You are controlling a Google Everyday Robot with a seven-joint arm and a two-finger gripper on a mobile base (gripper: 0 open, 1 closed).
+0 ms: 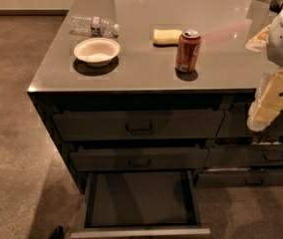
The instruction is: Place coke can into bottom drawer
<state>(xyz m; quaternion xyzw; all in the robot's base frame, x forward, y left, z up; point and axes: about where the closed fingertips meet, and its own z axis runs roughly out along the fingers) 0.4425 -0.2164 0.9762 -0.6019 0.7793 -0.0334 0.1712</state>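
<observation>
The coke can [188, 51] stands upright on the grey counter [146, 73], right of centre, red-brown with a silver top. The bottom drawer [140, 199] is pulled open below the counter, its dark floor bare and its pale front rim at the bottom edge of the view. My gripper [267, 107] hangs at the right edge, higher than the counter's top. It is well to the right of the can and holds nothing that I can see.
A white bowl [97, 51] sits left of the can. A clear water bottle [93, 26] lies behind the bowl. A yellow sponge [167, 36] lies behind the can. Two closed drawers with black bar handles [139, 128] sit above the open one. More drawers stand at the right.
</observation>
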